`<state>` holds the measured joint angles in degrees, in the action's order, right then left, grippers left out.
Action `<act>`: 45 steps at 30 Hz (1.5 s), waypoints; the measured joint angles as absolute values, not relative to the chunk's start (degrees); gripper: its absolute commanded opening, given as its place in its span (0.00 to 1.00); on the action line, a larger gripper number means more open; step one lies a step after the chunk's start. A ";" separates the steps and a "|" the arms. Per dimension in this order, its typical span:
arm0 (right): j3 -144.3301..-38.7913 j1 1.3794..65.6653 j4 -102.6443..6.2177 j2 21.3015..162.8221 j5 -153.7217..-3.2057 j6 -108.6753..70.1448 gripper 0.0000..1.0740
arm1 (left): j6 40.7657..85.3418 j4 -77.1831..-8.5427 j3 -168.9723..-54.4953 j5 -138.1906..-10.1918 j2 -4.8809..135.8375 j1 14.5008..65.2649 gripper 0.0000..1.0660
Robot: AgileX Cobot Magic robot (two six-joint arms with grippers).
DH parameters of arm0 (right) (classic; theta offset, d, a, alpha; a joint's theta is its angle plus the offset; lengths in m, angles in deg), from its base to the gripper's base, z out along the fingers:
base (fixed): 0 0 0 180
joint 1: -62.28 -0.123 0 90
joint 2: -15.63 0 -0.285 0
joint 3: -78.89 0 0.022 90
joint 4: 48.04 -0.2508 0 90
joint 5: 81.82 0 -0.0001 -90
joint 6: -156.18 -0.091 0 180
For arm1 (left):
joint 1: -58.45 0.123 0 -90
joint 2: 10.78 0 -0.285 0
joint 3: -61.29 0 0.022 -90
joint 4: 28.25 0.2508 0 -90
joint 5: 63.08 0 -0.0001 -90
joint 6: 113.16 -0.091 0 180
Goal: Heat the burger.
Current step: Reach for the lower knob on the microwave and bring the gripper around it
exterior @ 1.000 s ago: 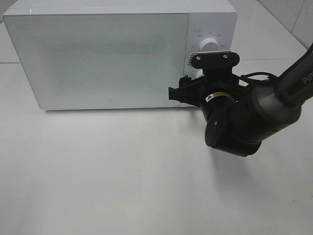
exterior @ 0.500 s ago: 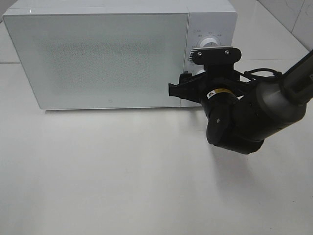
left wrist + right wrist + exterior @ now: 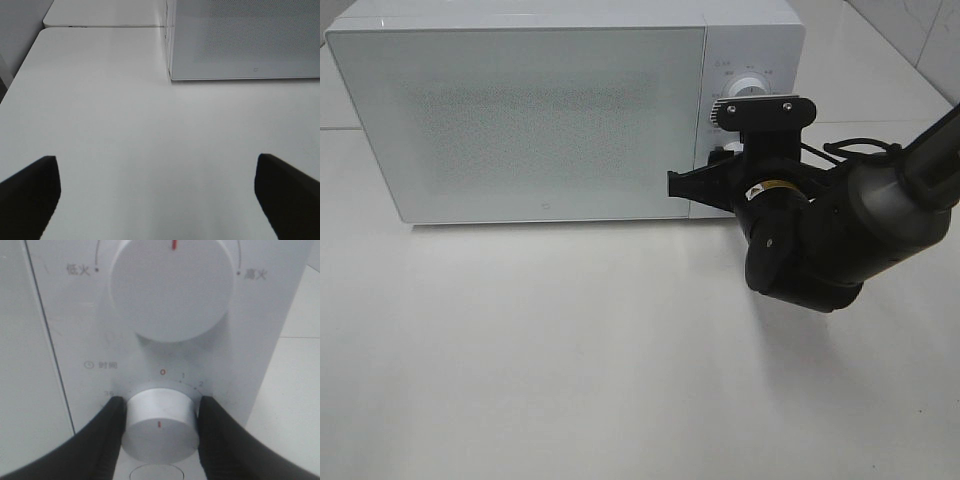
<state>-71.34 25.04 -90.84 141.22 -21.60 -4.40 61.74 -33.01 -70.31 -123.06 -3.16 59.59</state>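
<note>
The right hand [image 3: 161, 407] pinches the lower timer knob [image 3: 159, 426] on the microwave [image 3: 540, 110], at the right end of its front, with one finger touching each side of the knob. The left hand [image 3: 160, 200] hangs spread wide over the counter [image 3: 570, 350], near the oven's left corner, and holds nothing.

The knob is smooth and round, and the fingers bear only on its rim. In a twist they could slip, leaving the timer unset. Turning too far would likely overheat the food. Pressing off-centre might push the oven back, and the larger power knob [image 3: 172, 287] sits just beside the grip, so it could get nudged.

The burger shows in no view. The door [image 3: 520, 120] is shut and its speckled glass shows nothing behind it. If the burger is inside, it lies left of the right hand, but that cannot be told.
</note>
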 measured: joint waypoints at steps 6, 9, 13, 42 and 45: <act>-71.34 25.04 -90.73 141.22 -21.54 -5.14 0.00 | 61.74 -33.01 -70.31 -123.06 -3.16 59.59 0.98; -71.34 25.04 -90.38 141.22 -21.48 -7.09 0.00 | 61.74 -33.01 -70.31 -123.06 -3.16 59.59 0.98; -71.16 25.21 -89.41 141.22 -21.25 -10.87 0.00 | 61.74 -33.01 -70.31 -123.06 -3.16 59.59 0.98; -68.59 26.53 -79.90 142.20 -17.19 -104.84 0.00 | 61.74 -33.01 -70.31 -123.06 -3.16 59.59 0.98; -68.59 26.53 -80.13 142.14 -17.19 -109.42 0.00 | 61.74 -33.01 -70.31 -123.06 -3.16 59.59 0.98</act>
<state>-68.59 26.53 -80.13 142.14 -17.19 -109.42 61.74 -33.01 -70.31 -123.06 -3.16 59.59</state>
